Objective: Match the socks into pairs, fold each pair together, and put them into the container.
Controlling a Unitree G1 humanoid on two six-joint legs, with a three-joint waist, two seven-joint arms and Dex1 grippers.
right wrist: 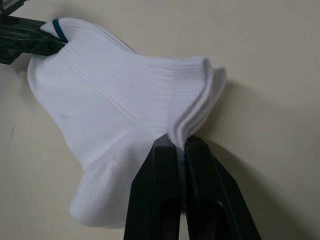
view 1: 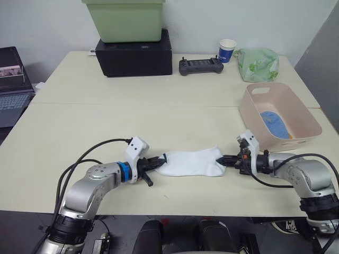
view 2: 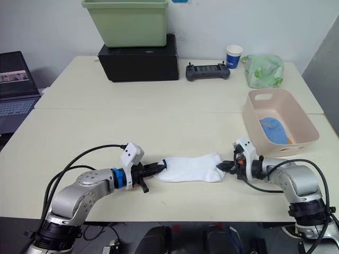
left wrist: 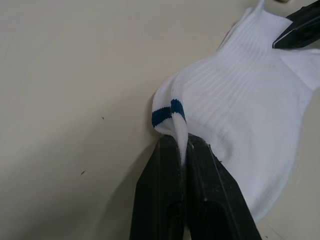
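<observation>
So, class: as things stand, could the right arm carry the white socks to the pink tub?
Probably yes. The right pincer is shut on the white socks, and the pink tub sits just beyond it, but the left pincer grips the other end.

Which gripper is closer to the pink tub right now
The right. The right gripper pinches the white socks beside the pink tub, near its front corner. The left gripper pinches their far end, a sock's length farther from the tub.
</observation>
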